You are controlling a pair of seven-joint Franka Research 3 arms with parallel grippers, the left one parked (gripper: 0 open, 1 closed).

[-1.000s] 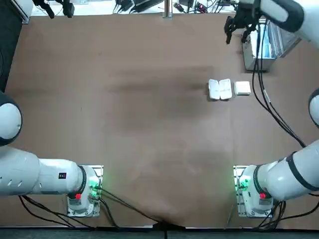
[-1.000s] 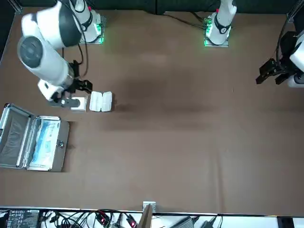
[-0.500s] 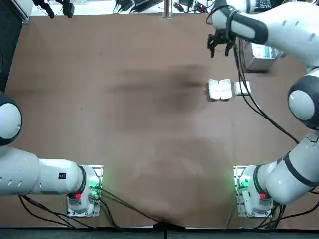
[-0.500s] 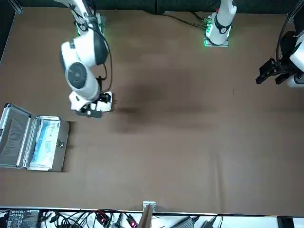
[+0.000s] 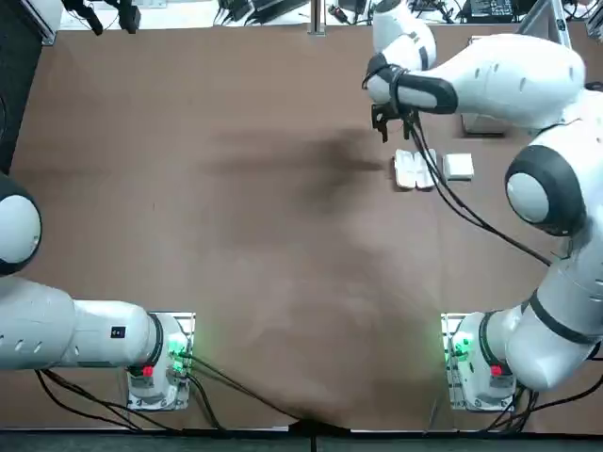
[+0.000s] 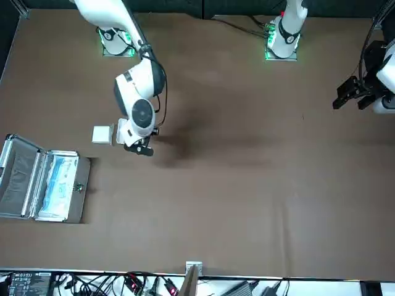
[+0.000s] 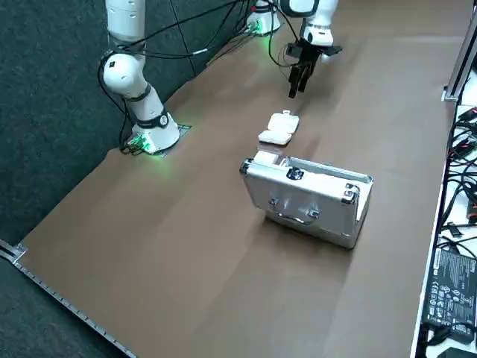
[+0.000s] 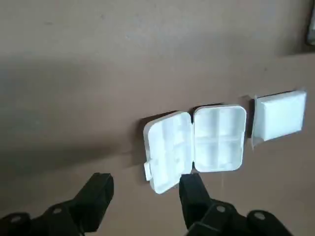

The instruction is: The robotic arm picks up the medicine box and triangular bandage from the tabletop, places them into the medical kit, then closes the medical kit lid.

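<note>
Right gripper: fingers apart, empty — near the medicine box
Medicine box: lay unfolded on the tabletop, beside the bandage
Risk: off-centre closing — likely a tipped lid

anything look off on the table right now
The medicine box lies flipped open, compartments exposed, odd for something about to be packed. Nothing looks spilled or damaged. The open right gripper hovers near it.

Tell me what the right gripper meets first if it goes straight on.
Pointing down with its fingers apart, the right gripper would probably meet the tabletop close beside the open medicine box; depth is unclear, so it might clip the box's near edge instead.
</note>
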